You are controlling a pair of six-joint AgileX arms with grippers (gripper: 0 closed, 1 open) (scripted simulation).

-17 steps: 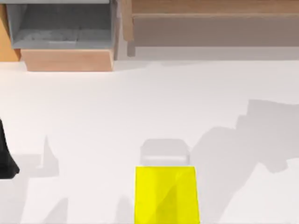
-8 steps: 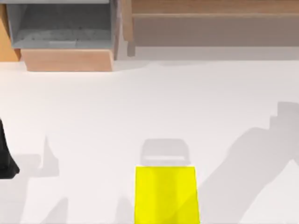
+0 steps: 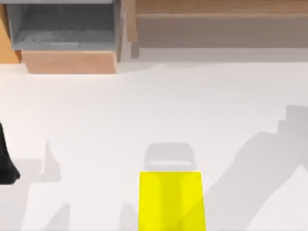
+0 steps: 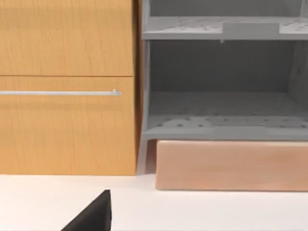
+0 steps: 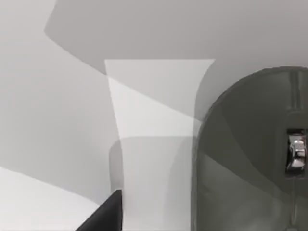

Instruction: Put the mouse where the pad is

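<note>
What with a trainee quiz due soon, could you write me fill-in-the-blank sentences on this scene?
1. The pad is bright ____.
2. In the top view, the left arm is parked at the table's ____ edge.
3. In the right wrist view, the dark grey mouse has a ____ wheel.
Missing words: yellow; left; silver.
</note>
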